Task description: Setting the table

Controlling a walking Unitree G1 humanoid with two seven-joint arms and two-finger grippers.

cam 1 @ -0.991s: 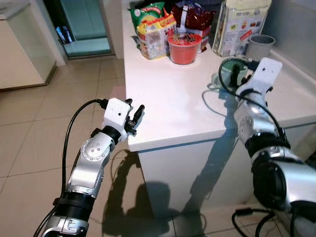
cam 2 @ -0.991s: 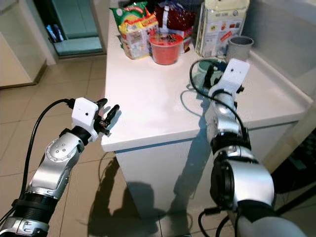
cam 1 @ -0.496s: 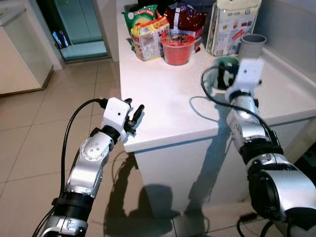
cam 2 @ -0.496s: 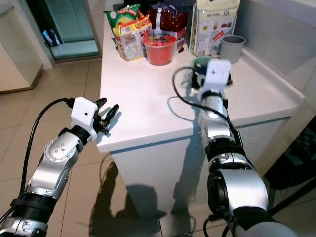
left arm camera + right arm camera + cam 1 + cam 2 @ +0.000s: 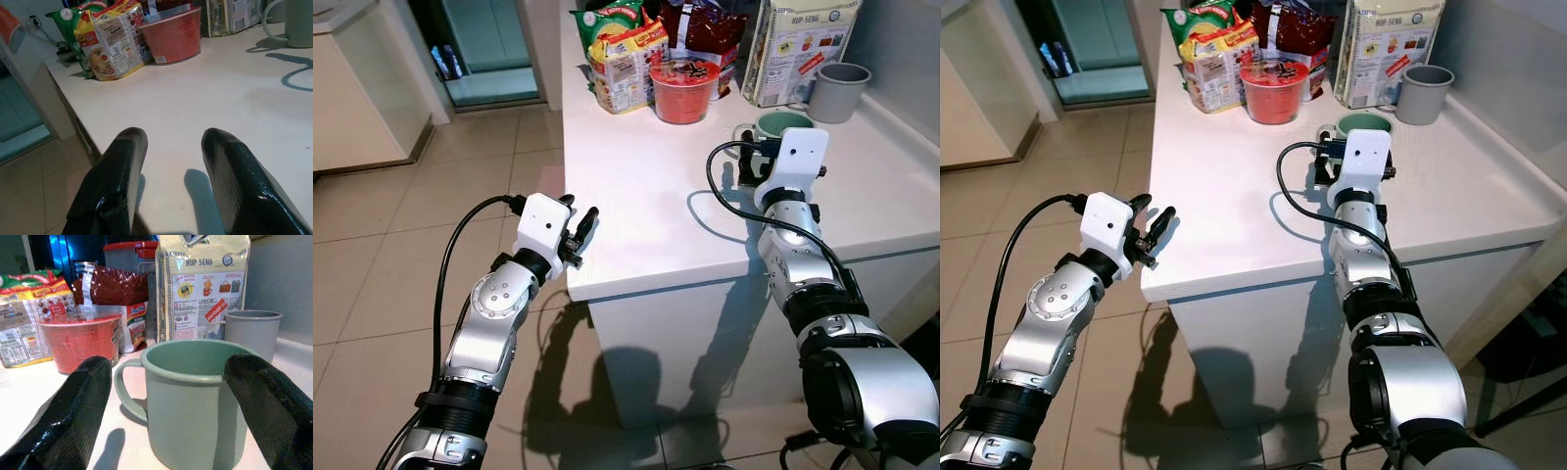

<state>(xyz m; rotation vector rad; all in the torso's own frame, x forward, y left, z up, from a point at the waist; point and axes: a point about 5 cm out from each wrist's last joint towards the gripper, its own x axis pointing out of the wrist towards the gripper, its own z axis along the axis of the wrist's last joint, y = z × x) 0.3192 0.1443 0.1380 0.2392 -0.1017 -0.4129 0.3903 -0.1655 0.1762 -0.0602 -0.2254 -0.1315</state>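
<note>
Enamelled, the pale green metal mug (image 5: 193,401) looks rigid, light, slick; wide-open, empty right gripper (image 5: 188,406) should clamp its walls.

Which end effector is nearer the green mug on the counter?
Right. The right end effector sits open just before the green mug; the left end effector hovers off the counter's near corner.

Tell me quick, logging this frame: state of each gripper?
Left gripper: open, empty, at the counter's edge.
Right gripper: open, fingers just short of the green mug, not closed on it.
</note>
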